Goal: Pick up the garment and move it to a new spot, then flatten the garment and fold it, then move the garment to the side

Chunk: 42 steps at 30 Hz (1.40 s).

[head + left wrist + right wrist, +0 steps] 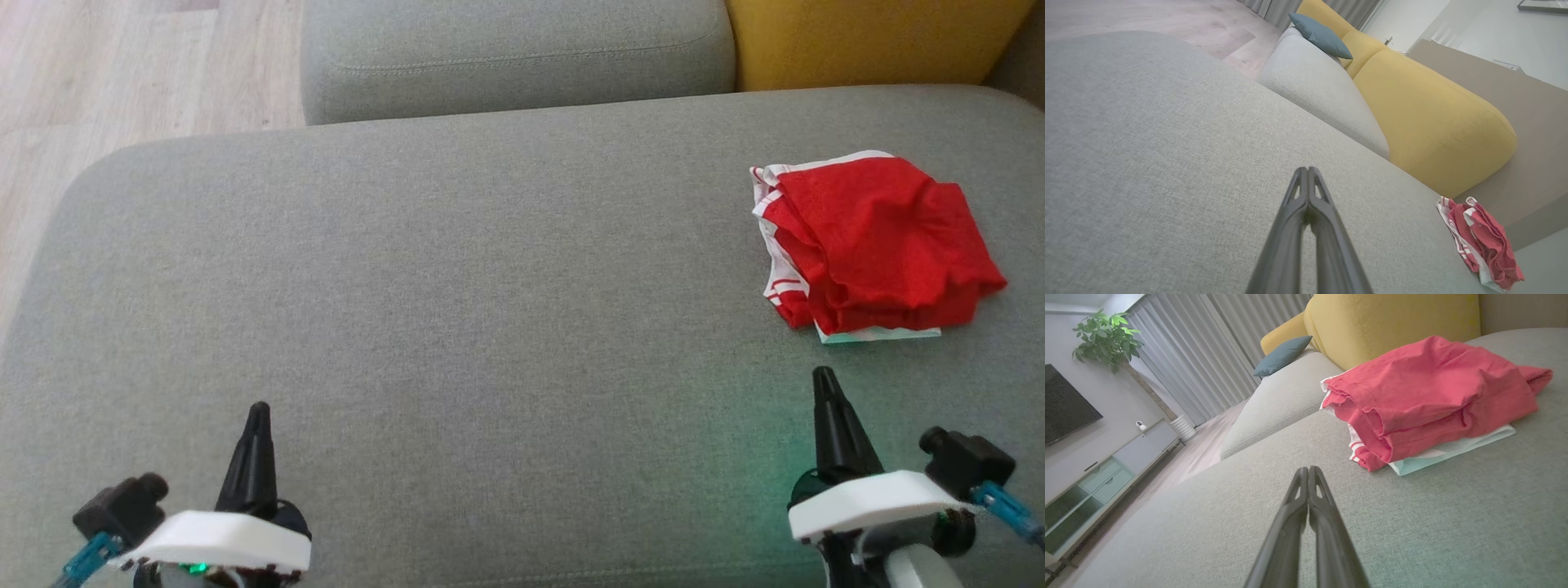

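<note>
The garment [878,245] is red with white striped trim, folded into a compact bundle on the far right of the grey couch seat [457,286]. In the right wrist view the garment [1429,400] lies just ahead of my fingers, with a pale mint layer under it. It appears small in the left wrist view, the garment [1480,243] at the lower right. My right gripper [824,377] is shut and empty, a short way in front of the bundle. My left gripper [259,411] is shut and empty at the near left, far from the garment.
A grey cushion [514,49] and a yellow cushion [865,37] stand behind the seat. Wooden floor [122,73] lies past the seat's left edge. The right wrist view shows a TV cabinet [1098,477], a plant [1106,335] and curtains [1208,347].
</note>
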{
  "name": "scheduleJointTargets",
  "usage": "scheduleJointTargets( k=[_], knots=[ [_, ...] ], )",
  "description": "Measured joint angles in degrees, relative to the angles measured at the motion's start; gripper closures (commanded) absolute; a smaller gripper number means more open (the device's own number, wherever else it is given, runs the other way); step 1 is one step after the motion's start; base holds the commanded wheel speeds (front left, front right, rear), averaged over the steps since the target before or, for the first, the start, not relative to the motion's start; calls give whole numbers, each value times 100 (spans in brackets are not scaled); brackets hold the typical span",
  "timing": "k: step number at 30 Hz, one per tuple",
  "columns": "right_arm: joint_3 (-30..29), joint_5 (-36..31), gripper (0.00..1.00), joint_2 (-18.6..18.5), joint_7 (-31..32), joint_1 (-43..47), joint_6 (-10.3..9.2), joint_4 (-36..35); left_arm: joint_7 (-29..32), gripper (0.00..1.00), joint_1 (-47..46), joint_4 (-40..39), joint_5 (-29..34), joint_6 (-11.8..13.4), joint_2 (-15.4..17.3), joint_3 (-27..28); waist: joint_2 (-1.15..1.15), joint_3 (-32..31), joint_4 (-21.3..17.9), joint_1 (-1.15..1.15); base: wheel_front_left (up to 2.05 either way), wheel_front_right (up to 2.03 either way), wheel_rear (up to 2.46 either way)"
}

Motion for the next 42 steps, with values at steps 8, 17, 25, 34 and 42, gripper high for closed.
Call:
scheduleJointTargets(
  k=[8, 17, 25, 34, 42],
  knots=[
    [-79, 541, 100, -3, 113, -3, 0, -12, 119, 100, -68, 31, -454, -1, 0, 109, 0, -1, 9, 0, 0, 0, 0],
    [-132, 1144, 100, -9, 233, -7, 0, -43, 263, 100, -132, 58, -967, -2, 0, 140, 0, -2, 19, 0, 0, 0, 0],
    [-232, 1678, 100, -13, 366, -10, 0, -77, 408, 100, -151, 81, -1419, -3, 0, 169, 0, -2, 28, 0, 0, 0, 0],
    [-301, 2263, 100, -18, 476, -29, 0, -109, 559, 100, -269, 94, -1929, -43, 0, 271, 0, -3, 38, 0, 0, 0, 0],
    [-378, 2787, 100, -20, 625, -33, 0, -131, 695, 100, -312, 127, -2369, -44, 0, 318, 0, -3, 47, 0, 0, 0, 0]
  ],
)
